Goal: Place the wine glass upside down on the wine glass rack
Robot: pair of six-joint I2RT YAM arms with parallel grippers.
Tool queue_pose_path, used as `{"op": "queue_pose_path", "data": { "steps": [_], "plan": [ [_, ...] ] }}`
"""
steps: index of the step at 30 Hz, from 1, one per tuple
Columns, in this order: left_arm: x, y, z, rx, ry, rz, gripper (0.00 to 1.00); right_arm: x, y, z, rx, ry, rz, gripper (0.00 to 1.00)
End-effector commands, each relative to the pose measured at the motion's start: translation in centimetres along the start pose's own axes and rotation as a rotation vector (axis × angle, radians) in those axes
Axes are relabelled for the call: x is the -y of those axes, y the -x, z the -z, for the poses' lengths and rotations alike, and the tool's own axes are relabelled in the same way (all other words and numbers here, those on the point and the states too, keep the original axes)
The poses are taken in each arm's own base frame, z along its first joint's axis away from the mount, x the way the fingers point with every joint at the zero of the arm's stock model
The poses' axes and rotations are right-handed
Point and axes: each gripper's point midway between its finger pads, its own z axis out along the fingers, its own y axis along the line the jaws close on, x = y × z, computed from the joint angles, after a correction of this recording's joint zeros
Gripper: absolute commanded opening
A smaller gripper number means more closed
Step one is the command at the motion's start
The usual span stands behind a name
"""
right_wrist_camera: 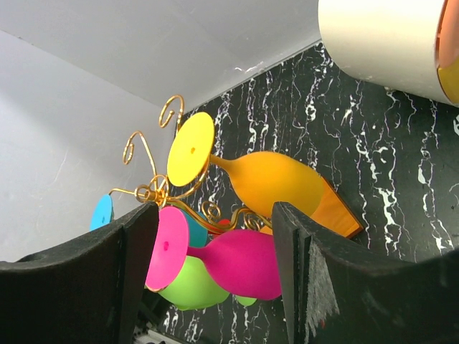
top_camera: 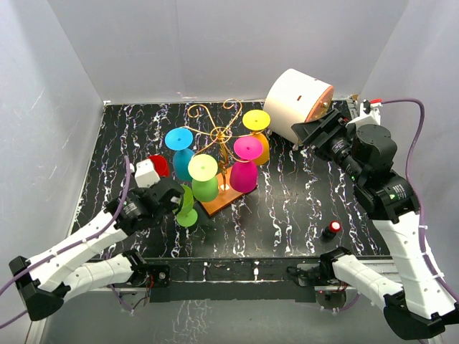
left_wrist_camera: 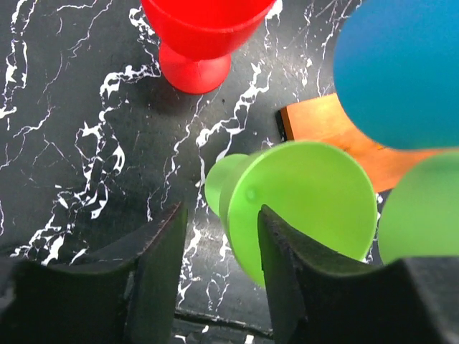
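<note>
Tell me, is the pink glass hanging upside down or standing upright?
Upside down: the pink glass has its flat foot on top and its bowl below, hanging from the gold rack.

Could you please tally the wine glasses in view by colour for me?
Blue wine glass: 1
Yellow-and-orange wine glass: 1
Magenta wine glass: 1
Green wine glass with pale yellow foot: 1
Lime green wine glass: 1
Red wine glass: 1
Total: 6

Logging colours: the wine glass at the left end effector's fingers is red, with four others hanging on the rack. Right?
Not red: the left wrist view shows a lime-green wine glass at the left end effector. Four others do hang on the rack.
</note>
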Motion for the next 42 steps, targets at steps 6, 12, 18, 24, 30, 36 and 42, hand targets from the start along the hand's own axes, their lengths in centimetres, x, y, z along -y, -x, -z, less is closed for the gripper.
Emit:
{"op": "queue_pose_path", "data": {
  "steps": [6,12,18,24,30,36,42],
  "plan": [
    [0.8,0.5,-1.1,-0.058,-0.035,0.011,0.27,-0.1,1.1,1.3,0.051,0.000,-0.013,0.62],
    [0.8,-0.2,-1.5,-0.080,-0.033,-0.016,0.17,0.3,0.9,1.4,0.049,-0.014,-0.014,0.62],
    [0.2,-1.3,-1.9,-0.103,-0.010,-0.048,0.14,0.2,1.1,1.9,0.056,-0.011,0.002,0.62],
    [-0.5,-1.3,-2.0,-0.098,0.014,-0.069,0.00,-0.2,1.5,2.1,0.060,0.001,0.010,0.62],
    [-2.5,0.7,-0.3,-0.060,0.070,-0.129,0.00,-0.5,2.3,2.0,0.070,-0.025,0.010,0.61],
    [-4.2,2.6,2.4,-0.023,0.057,-0.090,0.00,-2.6,3.3,1.1,0.063,0.023,0.023,0.60],
    [-6.8,7.3,6.2,0.085,0.130,-0.065,0.00,-5.0,3.6,0.2,0.039,0.112,0.004,0.58]
  ]
}}
